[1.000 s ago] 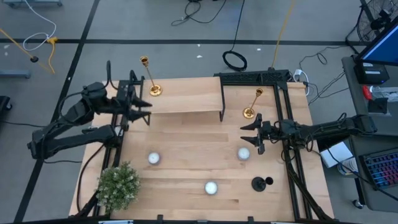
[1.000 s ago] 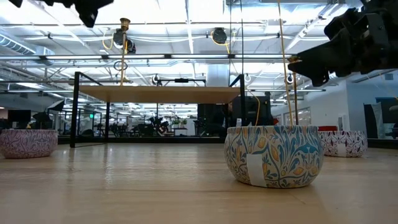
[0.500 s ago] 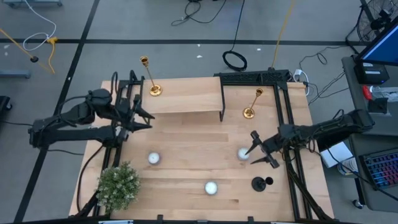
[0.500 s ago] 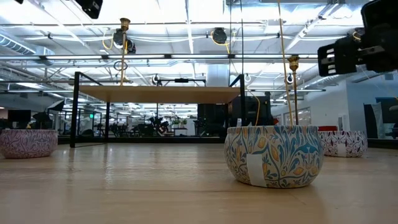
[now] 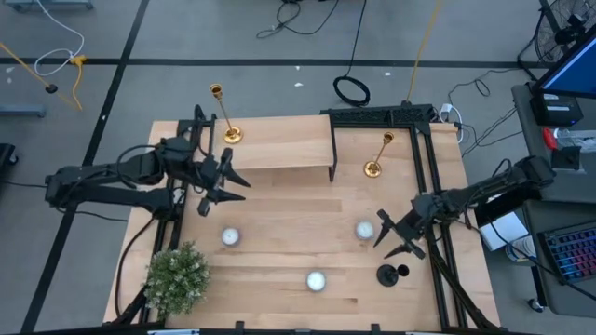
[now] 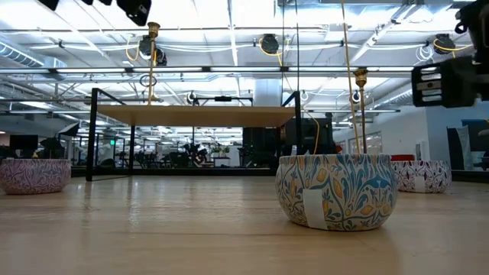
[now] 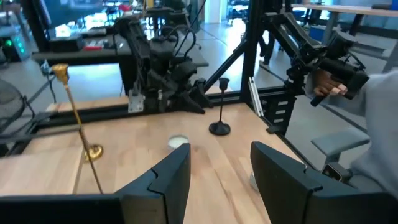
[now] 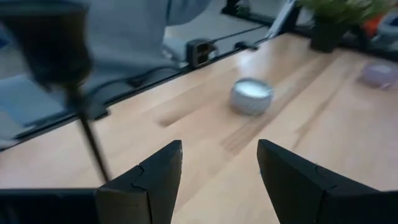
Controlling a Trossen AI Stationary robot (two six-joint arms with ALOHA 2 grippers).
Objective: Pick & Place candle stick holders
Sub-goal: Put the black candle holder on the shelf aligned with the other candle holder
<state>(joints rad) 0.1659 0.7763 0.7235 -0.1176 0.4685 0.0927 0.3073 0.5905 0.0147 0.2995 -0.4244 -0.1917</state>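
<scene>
One gold candlestick (image 5: 223, 116) stands by its round base on the raised wooden shelf (image 5: 279, 149). The second gold candlestick (image 5: 377, 154) stands on the table right of the shelf and shows in the left wrist view (image 7: 74, 118). The shorter black candlestick (image 5: 391, 274) stands near the table's near right corner; it also shows in the left wrist view (image 7: 219, 109) and, blurred and close, in the right wrist view (image 8: 68, 74). My left gripper (image 5: 228, 181) is open and empty, in the air in front of the shelf's left part. My right gripper (image 5: 391, 237) is open and empty, just short of the black candlestick.
Three white tealights in patterned tins stand on the table (image 5: 230, 237) (image 5: 365, 229) (image 5: 316, 280). A bushy green plant (image 5: 177, 277) is at the near left corner. Black frame rails (image 5: 438, 186) run along the right side. A person's hand (image 7: 326, 87) shows beyond the table.
My left gripper has gone toward the table's right and near edges, out in front of the shelf. My right gripper has gone toward the near edge, past the right tealight toward the black candlestick, and has turned to point that way. No object has moved.
</scene>
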